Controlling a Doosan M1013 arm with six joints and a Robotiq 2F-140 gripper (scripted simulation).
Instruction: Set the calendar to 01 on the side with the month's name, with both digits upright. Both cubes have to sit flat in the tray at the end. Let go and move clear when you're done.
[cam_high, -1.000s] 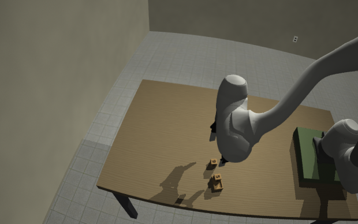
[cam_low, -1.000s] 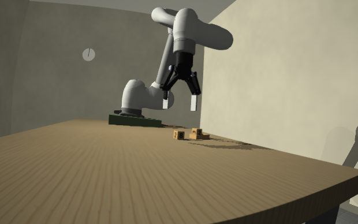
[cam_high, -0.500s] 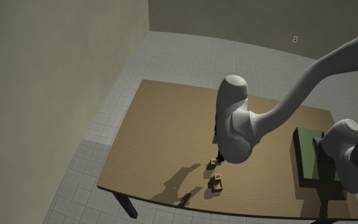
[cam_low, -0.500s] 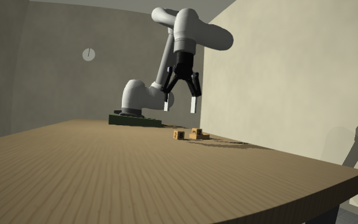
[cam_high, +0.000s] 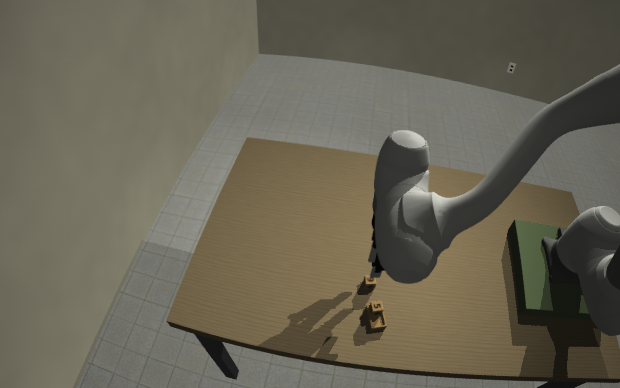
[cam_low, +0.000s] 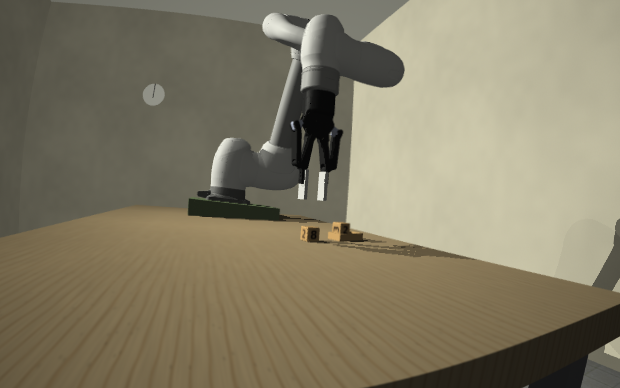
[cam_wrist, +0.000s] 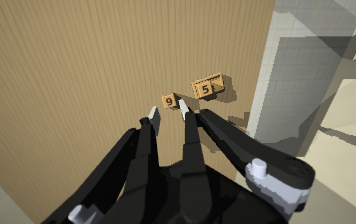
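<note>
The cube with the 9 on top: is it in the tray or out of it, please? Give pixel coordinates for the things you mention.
Out. The cube (cam_high: 369, 282) (cam_low: 310, 234) (cam_wrist: 169, 101) stands on the table beside the tray (cam_high: 378, 327) (cam_low: 354, 237) (cam_wrist: 218, 80), with a gap between them.

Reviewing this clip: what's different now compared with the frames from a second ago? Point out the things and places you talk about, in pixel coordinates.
The gripper (cam_low: 312, 192) (cam_wrist: 169, 109) has drawn its fingers closer together, leaving a narrower gap in the exterior view. It has taken hold of nothing and let go of nothing. The loose cube (cam_high: 369, 281) (cam_low: 309, 234) (cam_wrist: 169, 101), the tray (cam_high: 378, 328) (cam_low: 355, 237) (cam_wrist: 216, 78) and the cube in it (cam_high: 376, 306) (cam_low: 341, 228) (cam_wrist: 205, 90) stayed put.
</note>
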